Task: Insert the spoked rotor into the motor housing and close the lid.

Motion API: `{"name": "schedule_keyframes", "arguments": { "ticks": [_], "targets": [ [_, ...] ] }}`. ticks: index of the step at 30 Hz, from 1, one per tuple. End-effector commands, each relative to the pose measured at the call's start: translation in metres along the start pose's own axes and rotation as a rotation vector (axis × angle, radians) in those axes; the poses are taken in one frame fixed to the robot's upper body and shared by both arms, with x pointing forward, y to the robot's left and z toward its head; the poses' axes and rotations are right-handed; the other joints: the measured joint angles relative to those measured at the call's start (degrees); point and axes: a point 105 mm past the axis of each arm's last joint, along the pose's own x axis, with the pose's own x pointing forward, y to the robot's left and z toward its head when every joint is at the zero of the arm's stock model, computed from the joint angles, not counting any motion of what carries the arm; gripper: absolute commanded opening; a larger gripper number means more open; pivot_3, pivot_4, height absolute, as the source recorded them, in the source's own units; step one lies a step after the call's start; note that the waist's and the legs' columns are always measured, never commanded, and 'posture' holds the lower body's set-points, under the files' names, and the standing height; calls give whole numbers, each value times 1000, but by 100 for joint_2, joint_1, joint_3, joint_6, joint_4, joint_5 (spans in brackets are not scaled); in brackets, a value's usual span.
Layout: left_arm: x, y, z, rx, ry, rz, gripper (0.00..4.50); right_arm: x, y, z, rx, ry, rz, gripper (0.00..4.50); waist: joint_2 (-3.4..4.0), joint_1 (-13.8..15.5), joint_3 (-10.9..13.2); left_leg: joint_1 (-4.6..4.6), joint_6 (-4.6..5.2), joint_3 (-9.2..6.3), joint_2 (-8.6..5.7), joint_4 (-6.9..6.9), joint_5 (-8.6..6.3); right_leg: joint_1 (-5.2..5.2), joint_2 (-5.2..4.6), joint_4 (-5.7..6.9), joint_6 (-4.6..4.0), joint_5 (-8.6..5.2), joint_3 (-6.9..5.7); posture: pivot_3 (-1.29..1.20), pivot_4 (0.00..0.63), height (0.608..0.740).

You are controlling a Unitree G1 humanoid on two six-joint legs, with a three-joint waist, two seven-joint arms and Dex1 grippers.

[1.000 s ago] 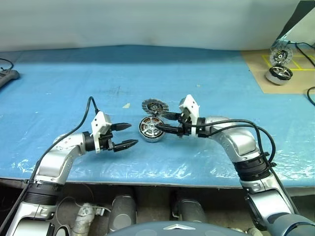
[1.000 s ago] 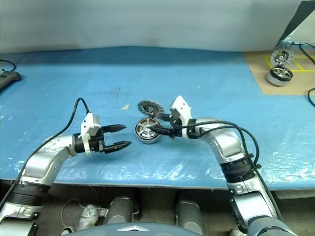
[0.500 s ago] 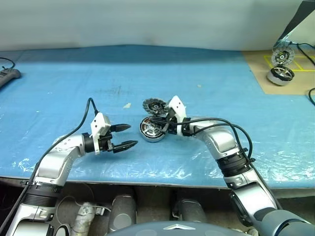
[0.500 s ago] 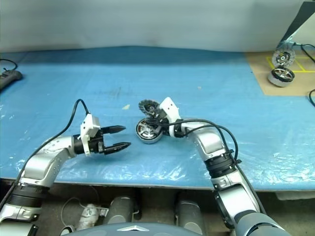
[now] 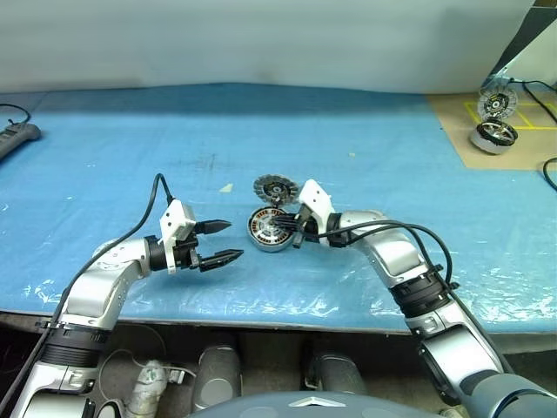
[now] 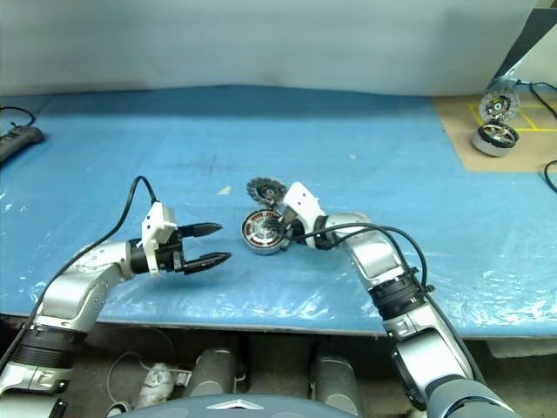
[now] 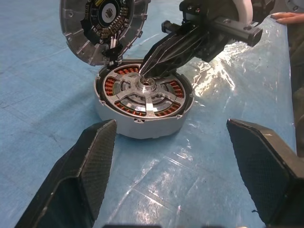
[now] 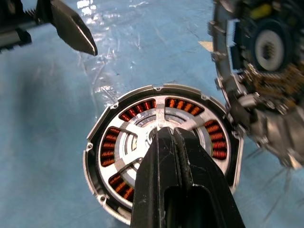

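1. My right tool [image 5: 280, 226] is reaching in over the motor housing [image 5: 269, 230] with its two black fingers pressed shut together, gripping nothing; their tips are resting at the hub in the middle of the housing.
2. The housing is sitting on the blue sheet covering the bench [image 5: 365, 139], open side up. Inside it the spoked rotor [image 7: 146, 92] is lying flat — silver spokes running out from the small hub, copper windings showing between them all round the ring.
3. The lid [image 5: 274, 188] is standing open, hinged up from the far rim of the housing and tilted nearly upright, so the housing is uncovered. In my left wrist view its inner face [image 7: 103, 27] is showing a dark ring of parts around a central hole.
4. My left tool [image 5: 224, 241] is hanging just beside the housing on its left, not touching it, fingers spread wide with nothing between them and pointing toward the housing.
5. Well apart, on a brown board at the far right of the bench, a second motor [image 5: 493, 136] is sitting with its own lid raised — a black cable is running past it.
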Motion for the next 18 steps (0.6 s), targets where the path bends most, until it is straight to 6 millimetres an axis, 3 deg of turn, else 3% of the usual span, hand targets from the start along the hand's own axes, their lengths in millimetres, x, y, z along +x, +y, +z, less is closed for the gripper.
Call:
{"name": "schedule_keyframes", "arguments": {
  "ticks": [1, 6, 11, 14, 18],
  "targets": [
    [1, -1, 9, 31, -24, -10, 4011, -21, 4, 39, 82, -177, 51, 20, 0, -6, 0, -16, 0, 0, 0, 0, 0, -18, 0, 3, -1, 0, 0, 0, 150, 740],
    [3, 1, 9, 19, -31, -3, 4011, -46, -4, 29, 81, -151, -38, 20, 0, 4, 0, -37, 2, 0, 1, 1, 1, -35, 1, 0, -2, 1, -5, 0, 150, 740],
    [3, 12, 11, -12, -48, 27, 4011, -73, -39, 5, 69, -90, -320, 20, 0, 8, 0, -35, 1, 0, 0, 4, 0, -33, 0, -1, -1, 1, -5, 0, 150, 740],
    [5, 13, 11, -12, -47, 18, 4011, -79, -55, 10, 42, -118, -432, 20, 0, -16, 1, -31, 0, 0, 0, 6, 1, -34, 0, 1, 0, 1, -1, 0, 150, 740],
    [8, 13, 12, -8, -48, 2, 4011, -73, -67, 26, 28, -165, -465, 20, 1, -29, 1, -29, -3, 0, 0, -2, 2, -39, 1, 3, 0, 1, -2, 0, 150, 740]
  ]
}}
